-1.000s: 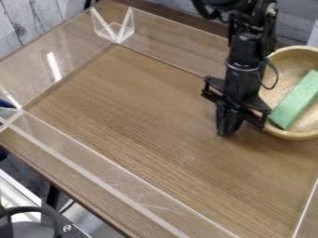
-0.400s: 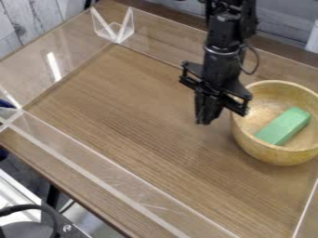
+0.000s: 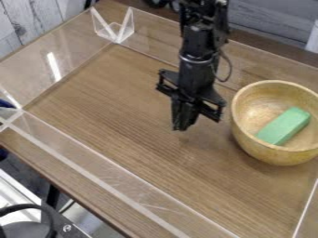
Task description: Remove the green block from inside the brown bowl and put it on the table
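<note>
The green block (image 3: 288,125) lies flat inside the brown bowl (image 3: 252,138), which sits at the right side of the table (image 3: 125,112). My gripper (image 3: 184,125) points straight down over the tabletop, to the left of the bowl and clear of its rim. Its fingers are shut with nothing between them. The black arm rises from it toward the top of the view.
Low clear acrylic walls (image 3: 74,158) edge the table on the near and left sides. A clear acrylic corner piece (image 3: 112,25) stands at the far left. Bare wood lies left of and in front of the gripper.
The gripper has moved left across the table, away from the bowl. The whole bowl and the block inside it have come into clear view.
</note>
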